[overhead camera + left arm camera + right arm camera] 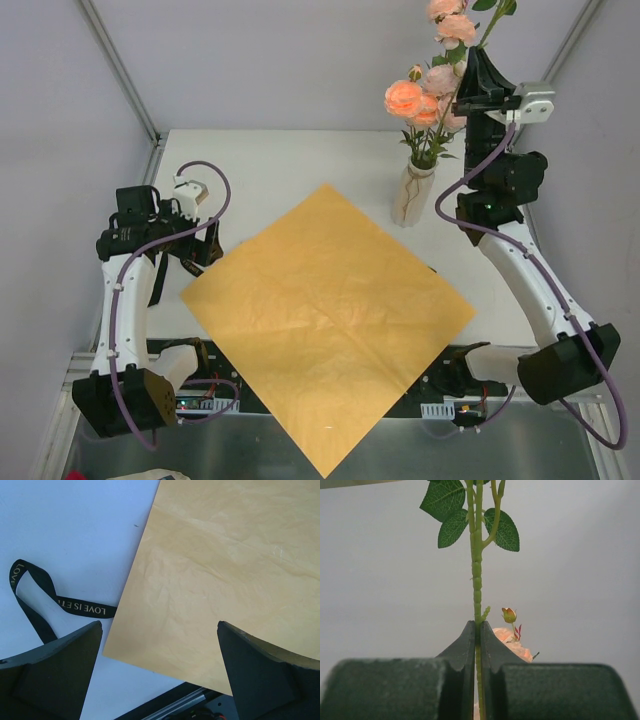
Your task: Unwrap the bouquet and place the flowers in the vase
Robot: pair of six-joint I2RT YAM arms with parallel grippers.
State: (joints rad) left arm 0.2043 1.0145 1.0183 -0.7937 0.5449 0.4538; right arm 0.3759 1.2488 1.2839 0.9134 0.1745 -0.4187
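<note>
Standing in the vase (412, 195): several peach-pink flowers (405, 98) are sitting with their stems down the narrow neck, and their blooms and leaves are spreading above the mouth.
Vase position: it is standing upright at the far right of the white surface (300, 160), just beside the far right edge of the orange paper (325, 320).
Right hand (477, 630): you are clenching it on one thin green stem (477, 580), raised above the vase beside the blooms, with leaves branching off above the fingers.
Stem's lower end: the fingers are hiding it, so you cannot tell whether it is reaching the vase.
Left hand (159, 627): you are keeping it released, with the fingers wide and nothing between them, hovering over the paper's left edge.
Orange paper: it is lying flat and unfolded mid-surface, with its near corner overhanging the near edge.
Ribbon (35, 590): it is lying loose on the surface left of the paper, with one end reaching the paper's edge.
</note>
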